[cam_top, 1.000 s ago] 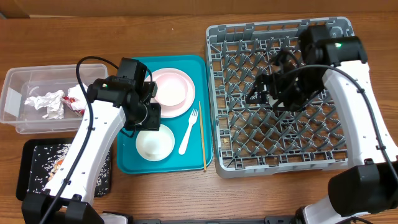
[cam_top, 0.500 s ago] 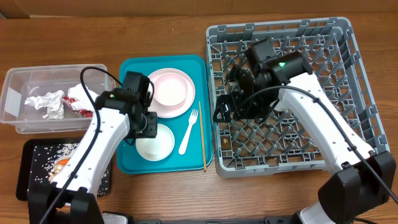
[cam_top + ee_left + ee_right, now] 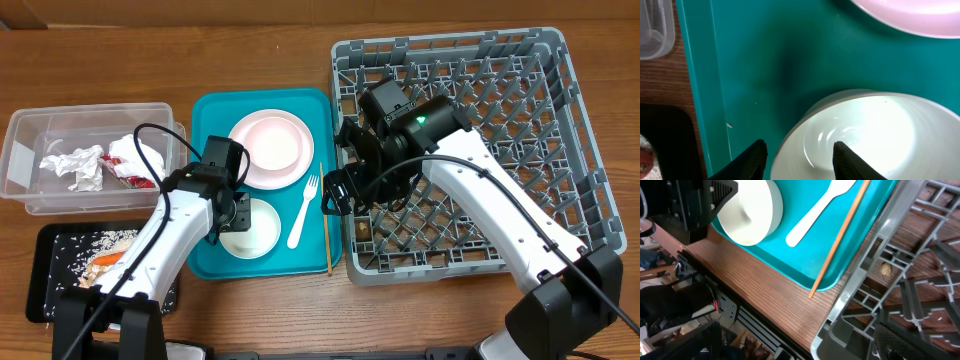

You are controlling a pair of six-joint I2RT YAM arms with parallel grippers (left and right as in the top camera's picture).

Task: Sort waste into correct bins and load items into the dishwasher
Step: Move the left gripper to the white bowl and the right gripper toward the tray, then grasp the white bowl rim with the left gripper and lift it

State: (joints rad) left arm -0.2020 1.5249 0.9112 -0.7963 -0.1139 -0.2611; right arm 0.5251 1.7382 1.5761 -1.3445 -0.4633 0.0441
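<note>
Brings wide, empty right jaws to grey plastic dish rack's [image 3: 585, 120] edge; straddles round white bowl's [image 3: 865, 135] rim with unclosed left jaws; next: clamp, lift.

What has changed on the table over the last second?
The right gripper, open and empty, swung left from over the middle of the grey rack to its left edge, beside the teal tray. The left gripper shifted slightly down and now straddles the white bowl at its rim, jaws apart. Nothing was picked up or released. The bowl, pink plate, fork and chopstick lie where they were.
</note>
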